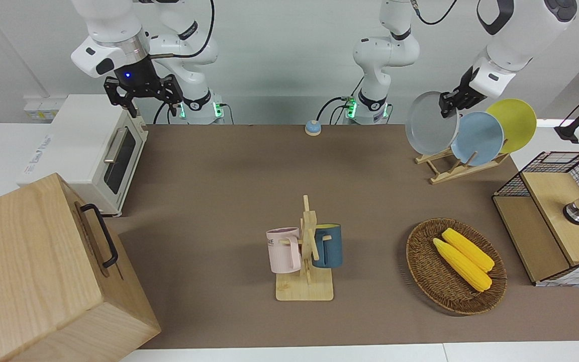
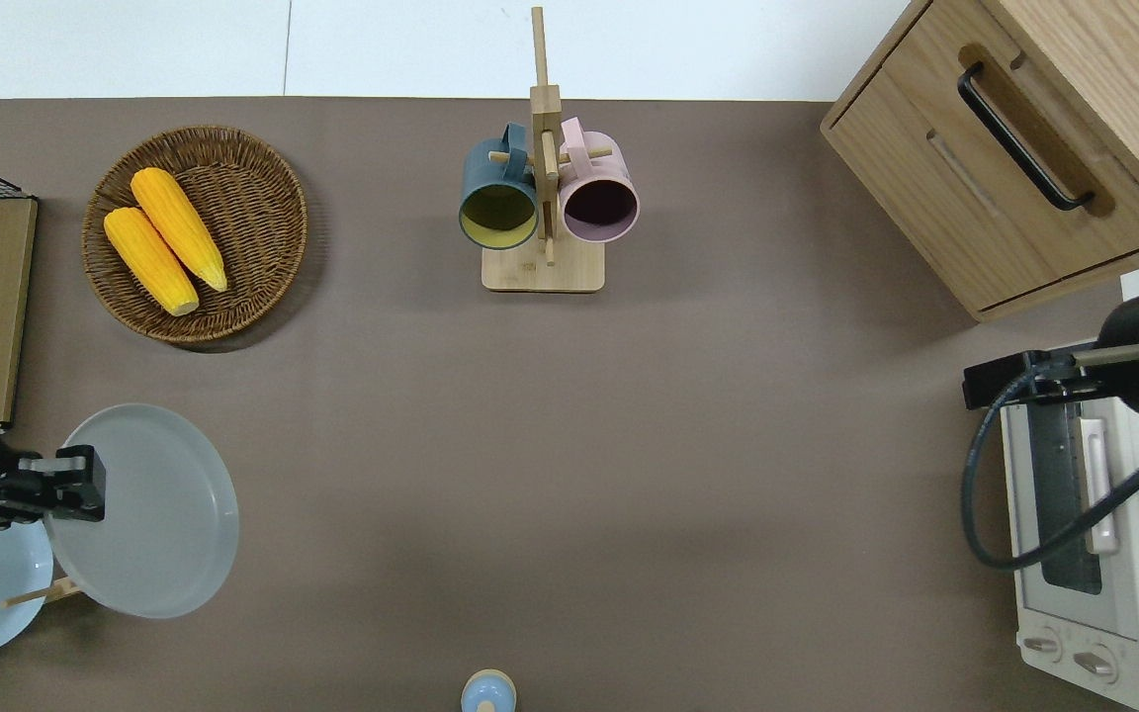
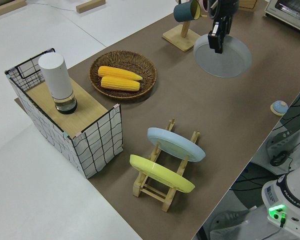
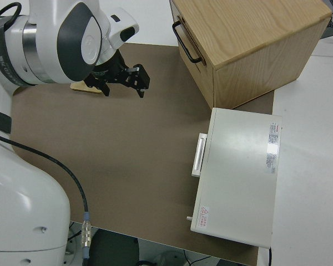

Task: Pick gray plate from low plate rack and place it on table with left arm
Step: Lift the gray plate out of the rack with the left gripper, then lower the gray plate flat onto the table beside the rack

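Left gripper (image 2: 75,485) clamps the gray plate (image 2: 149,509) by its rim. Plate is airborne, tilted, clear of the rack (image 1: 453,163), over bare table (image 2: 569,475) near the left arm's end and the robots' edge. From the jaws, the plate body extends toward the table middle (blue and yellow plates remain racked), so lowering needs the face levelled first. Right arm parked; right gripper (image 1: 141,93) fingers spread wide.
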{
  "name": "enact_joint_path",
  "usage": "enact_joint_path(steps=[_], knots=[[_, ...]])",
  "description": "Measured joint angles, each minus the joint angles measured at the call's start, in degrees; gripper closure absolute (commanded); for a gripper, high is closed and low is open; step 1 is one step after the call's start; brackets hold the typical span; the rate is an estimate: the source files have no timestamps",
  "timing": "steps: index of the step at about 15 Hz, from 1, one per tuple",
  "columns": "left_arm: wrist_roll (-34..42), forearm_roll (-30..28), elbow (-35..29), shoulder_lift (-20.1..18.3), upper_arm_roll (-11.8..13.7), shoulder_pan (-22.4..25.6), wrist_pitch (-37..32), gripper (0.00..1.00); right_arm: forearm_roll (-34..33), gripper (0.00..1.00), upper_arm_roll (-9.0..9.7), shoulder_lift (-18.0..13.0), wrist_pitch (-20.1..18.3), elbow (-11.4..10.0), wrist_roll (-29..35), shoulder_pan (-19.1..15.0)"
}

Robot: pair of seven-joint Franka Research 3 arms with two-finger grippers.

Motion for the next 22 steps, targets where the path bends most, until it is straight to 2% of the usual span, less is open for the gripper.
enact_joint_path(steps=[5, 8, 19, 22], knots=[[-1.7, -3.7, -3.3, 0.1, -2.6, -0.5, 0.8, 1.0, 0.0, 0.013, 0.0, 0.0, 0.0, 0.0, 0.0, 0.0], [-3.0, -5.0, -6.7, 0.3, -4.5, -0.8, 3.6, 1.0, 0.0, 0.013, 0.0, 0.0, 0.0, 0.0, 0.0, 0.0], [-8.3, -5.2, -18.1, 1.0, -11.0, -0.9, 15.2, 1.0, 0.0, 0.011, 0.0, 0.0, 0.0, 0.0, 0.0, 0.0], [-9.1, -5.2, -20.3, 1.4, -12.1, -0.9, 18.2, 0.99, 0.0, 0.013, 0.0, 0.0, 0.0, 0.0, 0.0, 0.0]])
